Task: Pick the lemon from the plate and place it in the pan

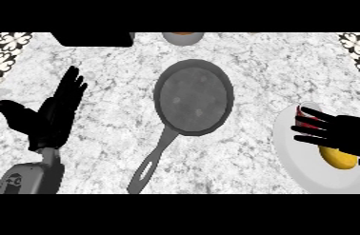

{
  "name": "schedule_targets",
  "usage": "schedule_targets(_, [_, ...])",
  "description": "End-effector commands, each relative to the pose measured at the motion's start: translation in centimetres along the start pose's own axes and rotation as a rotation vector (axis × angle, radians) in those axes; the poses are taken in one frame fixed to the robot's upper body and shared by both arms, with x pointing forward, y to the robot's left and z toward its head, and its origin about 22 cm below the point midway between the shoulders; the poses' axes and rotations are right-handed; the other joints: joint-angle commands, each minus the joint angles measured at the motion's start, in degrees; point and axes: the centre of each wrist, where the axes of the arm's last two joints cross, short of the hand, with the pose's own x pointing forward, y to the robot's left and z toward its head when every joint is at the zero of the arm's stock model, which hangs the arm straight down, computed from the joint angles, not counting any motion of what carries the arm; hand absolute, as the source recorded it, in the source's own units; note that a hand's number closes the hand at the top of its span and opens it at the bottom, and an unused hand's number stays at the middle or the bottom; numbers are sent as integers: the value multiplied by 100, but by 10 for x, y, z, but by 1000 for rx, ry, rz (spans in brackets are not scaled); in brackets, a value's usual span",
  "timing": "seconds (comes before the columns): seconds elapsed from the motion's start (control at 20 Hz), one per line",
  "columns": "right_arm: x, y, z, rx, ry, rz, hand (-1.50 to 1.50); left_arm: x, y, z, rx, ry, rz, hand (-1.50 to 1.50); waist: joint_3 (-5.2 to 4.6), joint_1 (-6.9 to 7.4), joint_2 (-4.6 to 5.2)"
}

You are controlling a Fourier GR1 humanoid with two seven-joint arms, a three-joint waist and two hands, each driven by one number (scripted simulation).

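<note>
- The plate (299, 155) is sitting at about four o'clock on the counter (267, 63), white, running off the right edge.
- The lemon (337, 158) is lying on the plate, yellow, partly hidden under the right hand (345, 134).
- The right hand is hovering over the plate with fingers stretched out toward nine o'clock, not curling round the lemon; whether it is touching the fruit I cannot tell.
- A red thing (304, 116) is showing on the plate behind those fingers.
- The pan (193, 97) is resting near the centre, grey, holding nothing, its handle pointing toward seven o'clock.
- The left hand (53, 117) is resting at nine o'clock, released, fingers up.
- The counter is showing white-grey marble; a bowl (183, 37) is sitting at twelve o'clock and a black block at about eleven o'clock.
</note>
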Motion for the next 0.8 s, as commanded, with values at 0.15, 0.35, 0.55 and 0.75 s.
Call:
schedule_targets(0.15, [-6, 12, -17, 3, -149, -18, 150, -3, 0, -6, -14, -12, 6, 0, 68, 49, 82])
schedule_targets(0.35, [17, 30, -36, -22, -169, -37, 150, -11, 0, 1, 4, 5, -8, 0, 66, 2, 66])
schedule_targets(0.55, [13, 34, -25, -21, -172, -67, 150, 12, 9, -2, -3, -1, 5, 0, 68, 12, 56])
schedule_targets(0.75, [6, 31, -17, -78, -155, -104, 150, 17, 7, 0, -7, -8, 5, 0, 68, 16, 55])
